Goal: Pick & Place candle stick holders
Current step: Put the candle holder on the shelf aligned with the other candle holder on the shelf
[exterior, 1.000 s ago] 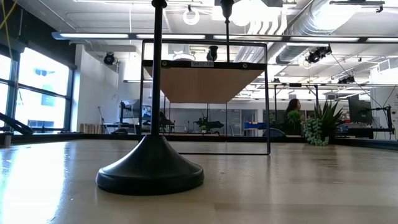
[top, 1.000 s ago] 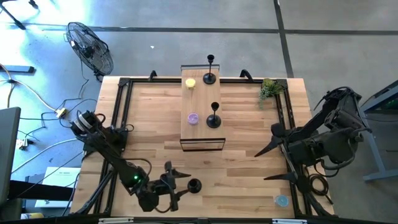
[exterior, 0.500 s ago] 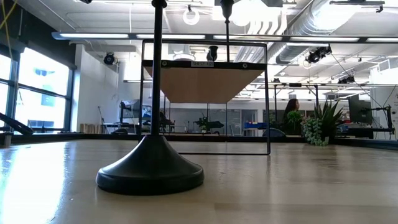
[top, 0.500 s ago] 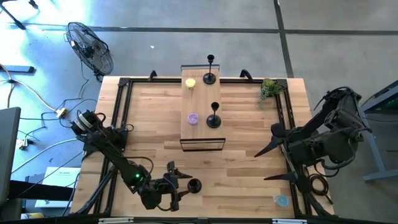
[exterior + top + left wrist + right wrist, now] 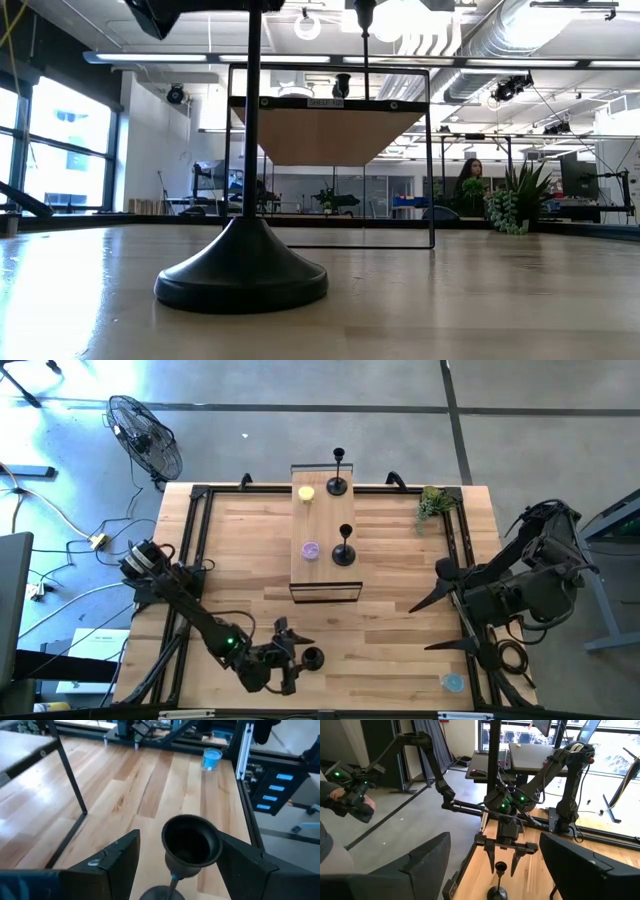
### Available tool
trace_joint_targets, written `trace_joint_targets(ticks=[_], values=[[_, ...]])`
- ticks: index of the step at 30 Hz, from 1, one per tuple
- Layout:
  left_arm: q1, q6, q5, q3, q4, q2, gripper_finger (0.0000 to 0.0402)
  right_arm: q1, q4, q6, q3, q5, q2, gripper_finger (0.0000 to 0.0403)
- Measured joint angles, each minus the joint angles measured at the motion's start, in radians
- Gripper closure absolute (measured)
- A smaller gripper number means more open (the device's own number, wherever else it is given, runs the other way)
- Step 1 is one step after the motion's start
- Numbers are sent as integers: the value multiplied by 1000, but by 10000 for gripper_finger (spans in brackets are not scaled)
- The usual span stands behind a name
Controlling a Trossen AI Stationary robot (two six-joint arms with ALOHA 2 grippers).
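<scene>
One black candle stick holder [image 5: 313, 657] stands on its disc base [image 5: 240, 278] near the table's near edge. My left gripper [image 5: 298, 657] is open at its left. In the left wrist view its two fingers [image 5: 117, 857] flank the holder's cup top [image 5: 191, 842], with a gap showing only on the left. Two more holders [image 5: 338, 484] [image 5: 344, 554] stand on the raised wooden shelf [image 5: 324, 510] at the table's middle far side. My right gripper [image 5: 420, 627] hangs open over the table's right part, away from all holders.
A yellow piece [image 5: 305, 493] and a purple piece [image 5: 311, 550] lie on the shelf, which has a black wire frame [image 5: 325, 594]. A green sprig [image 5: 432, 503] sits at the far right. A blue disc [image 5: 453, 682] lies near the right front corner.
My left gripper has gone toward the table's right edge and a little down, up to the near holder, so that its fingers now stand on either side of the cup. The holder has stayed where it was.
</scene>
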Motion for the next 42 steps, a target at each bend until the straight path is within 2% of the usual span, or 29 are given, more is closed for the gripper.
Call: trace_joint_targets(ticks=[9, 16, 20, 26, 27, 35, 39, 42], values=[[44, 0, 154, 0, 3, 0, 163, 0, 0, 0, 0, 0, 0, 100], [56, 3, 142, 0, -31, 0, 171, 0, 0, 0, 0, 0, 0, 100], [64, 3, 153, 0, -40, 0, 209, 0, 0, -4, 0, 0, 0, 100], [68, 11, 160, 0, -41, 0, 308, 0, 0, -4, 0, 1, 1, 100], [68, 11, 161, 0, -42, 0, 312, 0, 0, -4, 0, 0, 1, 100], [69, -22, 188, 13, -34, 0, 310, 0, 0, -4, 0, 1, 1, 100], [69, 31, 196, 77, -43, -7, 310, 0, 0, -5, 0, 14, 1, 100], [68, 93, 191, 166, -158, -19, 310, 0, 0, -4, 0, 17, 1, 100]])
